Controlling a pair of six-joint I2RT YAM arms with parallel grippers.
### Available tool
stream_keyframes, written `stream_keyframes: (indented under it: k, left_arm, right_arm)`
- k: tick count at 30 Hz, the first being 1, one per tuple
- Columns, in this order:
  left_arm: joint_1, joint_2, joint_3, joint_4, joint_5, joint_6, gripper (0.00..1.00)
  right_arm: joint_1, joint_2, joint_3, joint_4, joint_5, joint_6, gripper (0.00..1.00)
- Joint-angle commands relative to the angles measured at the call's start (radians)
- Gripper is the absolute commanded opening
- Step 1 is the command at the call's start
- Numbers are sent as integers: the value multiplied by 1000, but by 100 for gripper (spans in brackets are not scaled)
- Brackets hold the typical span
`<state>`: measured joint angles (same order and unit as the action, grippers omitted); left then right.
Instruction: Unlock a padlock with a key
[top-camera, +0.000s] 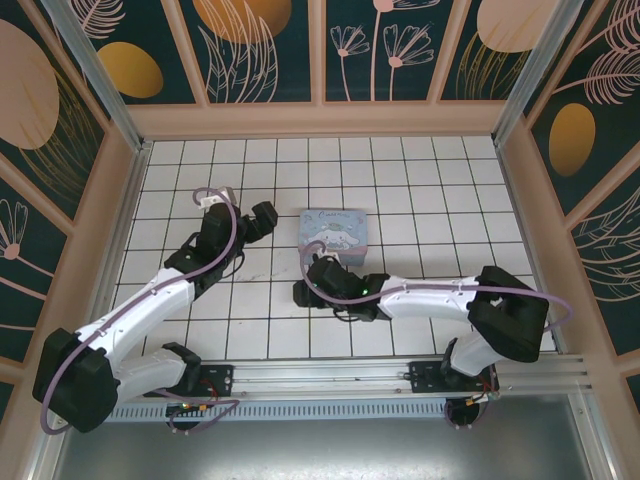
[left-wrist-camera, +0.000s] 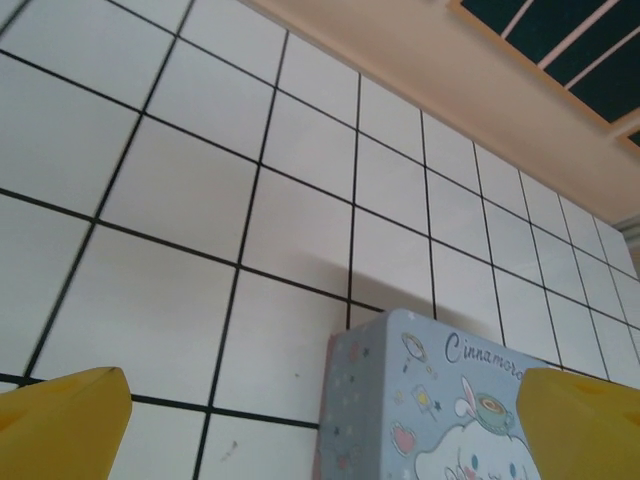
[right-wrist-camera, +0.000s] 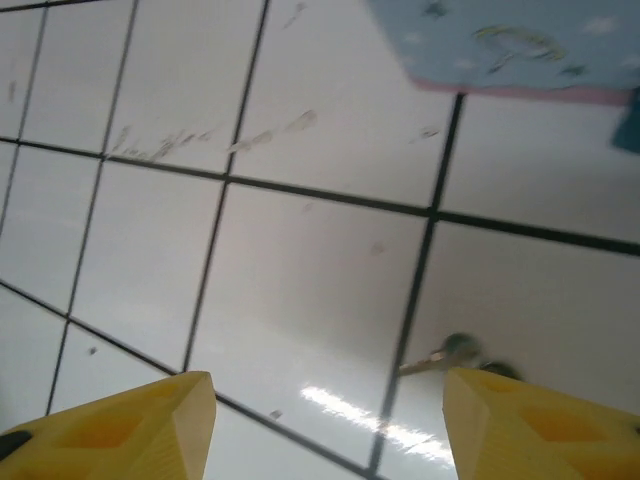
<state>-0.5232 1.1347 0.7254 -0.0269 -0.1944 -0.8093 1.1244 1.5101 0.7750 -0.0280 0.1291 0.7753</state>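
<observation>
Two pairs of fingers out over the white-tiled table (top-camera: 420, 200), both spread open, nothing held in either. Left fingers (top-camera: 262, 218) near the middle of the table, just left of a pale blue cartoon tin (top-camera: 335, 230), pointing toward it but apart from it. From the left wrist: a yellow fingertip (left-wrist-camera: 70, 410) at each lower corner, wide apart, the tin's near corner rising between them and farther off, bare tiles and the peach back wall (left-wrist-camera: 500, 90) beyond. Right fingers (top-camera: 304, 293) just in front of the tin, low over the tiles, the arm stretched in from the right. From the right wrist: yellow fingertips (right-wrist-camera: 130, 425) well apart at the bottom edge, open tile between. Key (right-wrist-camera: 445, 355) flat on the table in that gap, lying loose, close by the right-hand tip of that view; small, thin, metal, round-headed, beside a black grout line. Something dark just past the key's head, partly behind that fingertip, too hidden to name. Tin's pink-trimmed lower edge blurred along the top of that view, well beyond the key. Faint grey scuffs (right-wrist-camera: 270, 135) on the tiles to the upper left.
</observation>
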Motion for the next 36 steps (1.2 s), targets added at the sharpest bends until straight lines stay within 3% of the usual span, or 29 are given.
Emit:
stream_keyframes:
  k: [1, 12, 36]
  left_arm:
    - [7, 1, 8, -2, 87, -36, 99]
    - [7, -27, -7, -6, 163, -70, 99]
    - [6, -32, -3, 5, 177, -68, 99]
  right_arm:
    - [-29, -14, -13, -39, -42, -201, 60]
    - [-62, 70, 50, -96, -102, -442, 54]
    - [-57, 214, 101, -152, -34, -570, 48]
